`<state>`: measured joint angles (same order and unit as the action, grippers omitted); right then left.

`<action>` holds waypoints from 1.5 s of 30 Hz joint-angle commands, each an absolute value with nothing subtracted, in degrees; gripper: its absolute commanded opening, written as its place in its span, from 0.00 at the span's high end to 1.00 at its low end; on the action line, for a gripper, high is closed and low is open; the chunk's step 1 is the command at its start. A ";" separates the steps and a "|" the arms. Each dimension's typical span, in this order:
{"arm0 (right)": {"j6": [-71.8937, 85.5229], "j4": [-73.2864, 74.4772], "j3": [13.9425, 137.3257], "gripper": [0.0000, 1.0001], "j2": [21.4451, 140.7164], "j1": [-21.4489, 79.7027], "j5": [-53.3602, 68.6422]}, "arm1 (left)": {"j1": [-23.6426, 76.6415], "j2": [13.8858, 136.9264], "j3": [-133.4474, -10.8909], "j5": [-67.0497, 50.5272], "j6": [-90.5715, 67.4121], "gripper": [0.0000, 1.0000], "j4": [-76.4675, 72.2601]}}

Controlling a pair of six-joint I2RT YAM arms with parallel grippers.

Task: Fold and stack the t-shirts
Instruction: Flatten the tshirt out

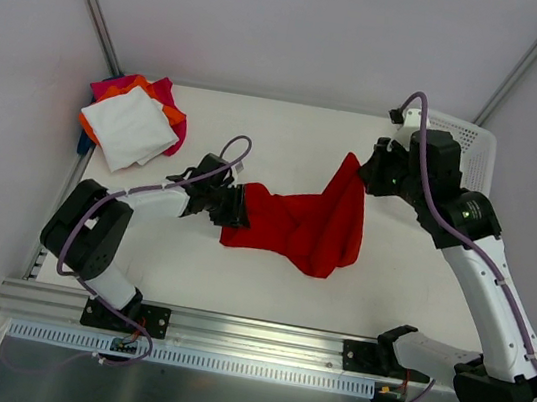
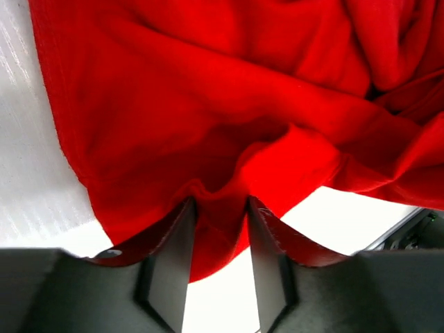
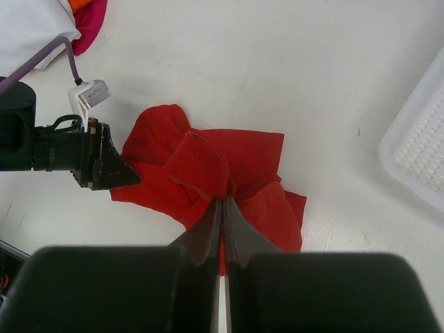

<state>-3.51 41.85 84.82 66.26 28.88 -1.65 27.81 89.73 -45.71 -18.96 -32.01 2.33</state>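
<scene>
Right pincer (image 3: 220,208) clamps shut on a lifted corner of the large plain bright red cloth t-shirt (image 3: 208,166). Left pincer (image 2: 222,211), jaws narrow, grips the opposite hem, probably to stretch it flat. Folded white-topped shirt pile (image 1: 130,125) sits well beyond left pincer.

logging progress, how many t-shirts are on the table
5: red t-shirt mid-table; white t-shirt atop orange, magenta and blue ones, far left. More may be hidden beneath.

The white table (image 1: 288,138) carries a red t-shirt (image 1: 295,227) centrally, folded t-shirts (image 1: 130,125) far left, and a mesh basket (image 1: 470,140) far right.
</scene>
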 commanded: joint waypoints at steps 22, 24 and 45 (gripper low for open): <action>-8.44 40.78 87.19 1.00 60.65 28.74 -6.77 | 29.53 60.67 -68.53 -16.51 -21.72 1.00 22.57; -8.79 40.43 86.49 1.00 57.59 28.74 -5.98 | 29.62 58.63 -75.04 -20.11 -17.59 1.00 27.41; -9.40 28.39 82.53 1.00 19.96 28.57 23.47 | 29.09 39.90 -102.39 -50.10 -10.82 1.00 32.34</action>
